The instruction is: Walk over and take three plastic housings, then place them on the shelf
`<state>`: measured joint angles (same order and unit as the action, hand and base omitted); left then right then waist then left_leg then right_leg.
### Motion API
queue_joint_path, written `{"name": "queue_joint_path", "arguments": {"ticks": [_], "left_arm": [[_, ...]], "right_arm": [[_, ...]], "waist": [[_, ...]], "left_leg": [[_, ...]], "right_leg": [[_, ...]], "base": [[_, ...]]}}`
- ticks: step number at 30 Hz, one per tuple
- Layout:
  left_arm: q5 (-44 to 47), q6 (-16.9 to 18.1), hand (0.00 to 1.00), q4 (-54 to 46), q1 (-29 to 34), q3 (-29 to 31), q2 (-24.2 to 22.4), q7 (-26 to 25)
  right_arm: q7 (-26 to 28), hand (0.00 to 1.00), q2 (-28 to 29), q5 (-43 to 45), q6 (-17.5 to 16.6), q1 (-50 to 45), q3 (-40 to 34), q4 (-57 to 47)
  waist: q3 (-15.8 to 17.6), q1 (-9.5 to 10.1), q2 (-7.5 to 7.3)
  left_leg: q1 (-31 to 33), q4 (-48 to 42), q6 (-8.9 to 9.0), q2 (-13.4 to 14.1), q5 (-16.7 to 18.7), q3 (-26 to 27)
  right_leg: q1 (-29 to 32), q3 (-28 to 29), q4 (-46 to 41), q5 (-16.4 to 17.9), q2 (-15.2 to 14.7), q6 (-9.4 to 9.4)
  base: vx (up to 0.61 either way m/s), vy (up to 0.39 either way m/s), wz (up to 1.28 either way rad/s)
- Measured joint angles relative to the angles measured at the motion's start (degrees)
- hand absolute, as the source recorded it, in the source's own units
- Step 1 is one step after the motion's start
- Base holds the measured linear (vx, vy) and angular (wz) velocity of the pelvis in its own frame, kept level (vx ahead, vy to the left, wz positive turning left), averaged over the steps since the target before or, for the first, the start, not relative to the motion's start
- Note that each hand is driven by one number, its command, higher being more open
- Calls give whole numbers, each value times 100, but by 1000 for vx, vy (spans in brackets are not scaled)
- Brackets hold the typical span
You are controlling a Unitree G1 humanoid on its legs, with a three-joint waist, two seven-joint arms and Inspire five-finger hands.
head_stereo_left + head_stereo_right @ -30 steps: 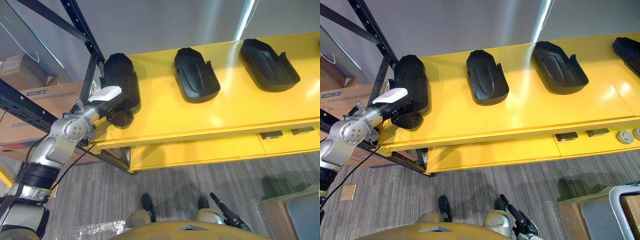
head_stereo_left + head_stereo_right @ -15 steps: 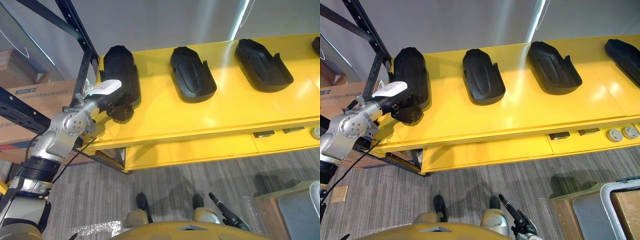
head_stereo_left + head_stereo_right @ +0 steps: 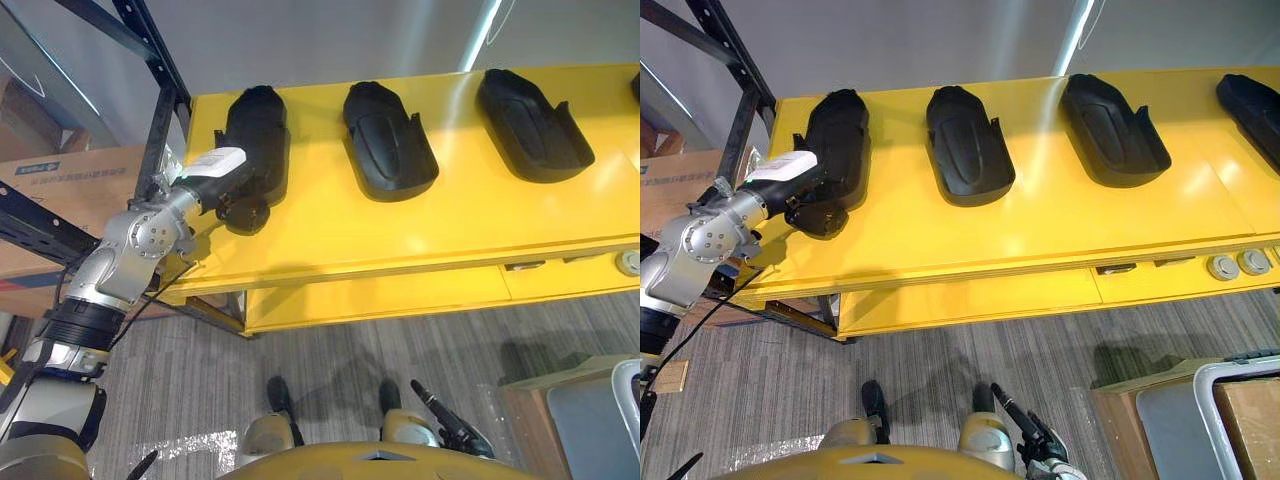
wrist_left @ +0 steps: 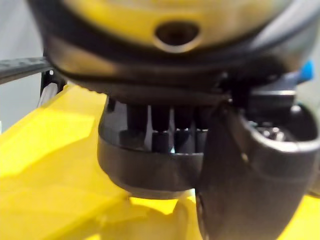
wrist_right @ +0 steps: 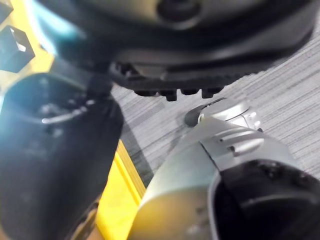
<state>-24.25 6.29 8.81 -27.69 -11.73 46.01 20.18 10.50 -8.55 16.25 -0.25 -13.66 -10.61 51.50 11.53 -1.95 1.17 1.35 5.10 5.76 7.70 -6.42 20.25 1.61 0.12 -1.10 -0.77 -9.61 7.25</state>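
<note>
Writing: the cardboard box [image 3: 70, 195] on my left carried a strip of blue print, too small for me to read.
Left hand: my left hand [image 3: 222, 188], with a white cover, was curled round the near end of the leftmost housing [image 3: 262, 130], fingers over its rim and thumb against its side.
Leftmost housing: matt black plastic, long and round-ended, smooth domed side up; it lay at the desk's left end, beside the rack.
Other housings: the second housing [image 3: 388, 140], third housing [image 3: 532, 125] and fourth housing [image 3: 1252, 105] lay apart in a row, hollow side up, with raised rims.
Desk: the desk [image 3: 400, 235] was glossy yellow and flat, with a streak of light across it.
Rack: the rack [image 3: 150, 60] was black steel with punched holes.
Right hand: my right hand [image 3: 455, 432] hung low over the carpet [image 3: 200, 380], fingers slack, holding nothing.
Carpet: grey and finely striped.
</note>
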Motion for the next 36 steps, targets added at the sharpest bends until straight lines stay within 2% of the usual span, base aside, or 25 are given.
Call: {"name": "queue_joint_path", "arguments": {"ticks": [8, 21, 22, 36], "left_arm": [[166, -48, 0, -8, -64, -98, -1, 187], [95, -416, 0, -360, -99, -97, -14, 269], [74, -428, 100, -404, -86, -96, -18, 270], [40, -674, 100, -668, 204, 57, -78, 75]], "right_arm": [[1, 100, 0, 0, 1, 79, -1, 0], [-10, 100, 0, -1, -4, 124, -16, -9], [-17, 100, 0, -1, -3, 124, -16, -4], [-34, 100, 0, -1, -2, 136, -119, 12]], "waist": [[29, 8, 36], [198, 21, 141], [211, 22, 157], [214, 7, 204]], "left_leg": [[4, 0, -34, -1, 23, 3], [2, 1, -36, -10, 22, -5], [4, 1, -36, -10, 22, -5], [-87, 2, -6, -11, 2, -15]], "right_leg": [[0, -14, -1, 1, -6, -1], [-24, -73, -1, 5, -22, -3], [-25, -79, -1, 5, -23, -3], [-151, -125, 24, 11, -26, -7]], "base": [[0, 0, 0], [0, 0, 1], [0, 0, 3], [0, 0, 0]]}}
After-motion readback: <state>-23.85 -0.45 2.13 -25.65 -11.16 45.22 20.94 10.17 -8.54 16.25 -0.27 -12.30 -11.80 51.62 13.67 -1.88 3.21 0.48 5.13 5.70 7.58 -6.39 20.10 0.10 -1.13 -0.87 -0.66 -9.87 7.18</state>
